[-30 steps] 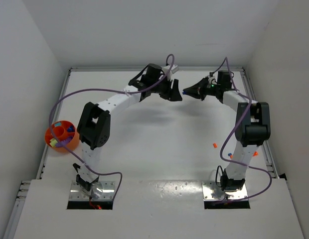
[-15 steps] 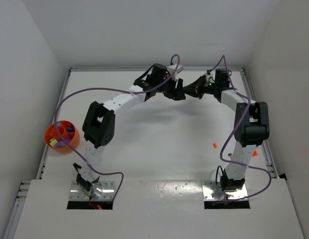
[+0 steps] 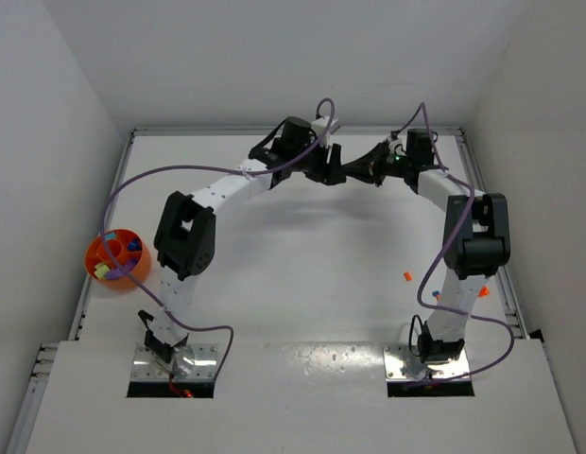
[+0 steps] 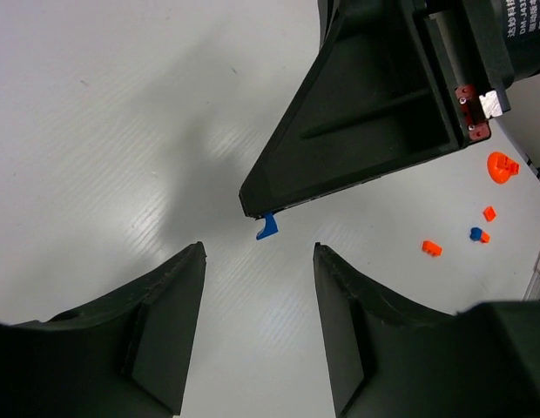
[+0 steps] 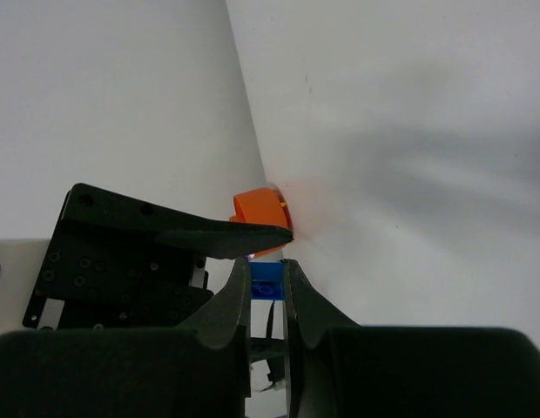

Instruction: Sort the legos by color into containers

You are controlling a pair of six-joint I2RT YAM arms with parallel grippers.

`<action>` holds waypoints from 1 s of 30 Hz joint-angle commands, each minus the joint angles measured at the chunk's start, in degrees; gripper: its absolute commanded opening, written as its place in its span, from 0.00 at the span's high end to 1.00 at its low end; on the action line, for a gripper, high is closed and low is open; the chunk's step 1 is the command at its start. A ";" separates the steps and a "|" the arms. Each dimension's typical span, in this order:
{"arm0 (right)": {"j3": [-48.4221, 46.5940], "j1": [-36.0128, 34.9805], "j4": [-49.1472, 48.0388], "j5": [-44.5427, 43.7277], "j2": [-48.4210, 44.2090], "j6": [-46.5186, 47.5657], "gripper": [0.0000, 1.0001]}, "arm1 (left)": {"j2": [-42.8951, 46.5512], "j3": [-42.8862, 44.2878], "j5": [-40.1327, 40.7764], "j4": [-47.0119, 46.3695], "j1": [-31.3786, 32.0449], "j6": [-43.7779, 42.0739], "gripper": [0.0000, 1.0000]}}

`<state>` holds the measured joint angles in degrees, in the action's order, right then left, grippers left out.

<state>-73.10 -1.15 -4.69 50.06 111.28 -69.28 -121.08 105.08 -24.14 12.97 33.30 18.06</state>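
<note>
So the blue brick is pinched in my right pincer, up in the air by the middle of the far edge. It pokes out past the tips toward my left pincer, which is spread wide right in front of it. Long axis? Can't say, it's mostly hidden. Progress: the bowl at the left edge already has some bricks in it, blue and lime at least. Left to do, I reckon: this blue one, plus a few orange bricks and another blue one lying near the right edge.
</note>
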 commanded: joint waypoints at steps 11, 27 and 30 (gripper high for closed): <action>-3.80 -1.49 -2.61 1.35 0.34 -0.86 1.00 | -1.09 3.56 -0.56 -1.28 -1.04 -1.01 0.45; -4.33 -2.02 -3.31 2.41 0.86 -0.86 1.00 | -1.09 5.23 -0.46 -2.34 -2.10 -1.54 0.55; -4.33 -2.54 -3.31 2.41 0.86 -0.33 1.00 | -1.09 5.75 -0.47 -2.34 -2.10 -2.07 0.55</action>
<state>-75.20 -2.79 -6.94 51.44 111.61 -69.49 -122.06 107.81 -24.32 12.88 32.10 16.60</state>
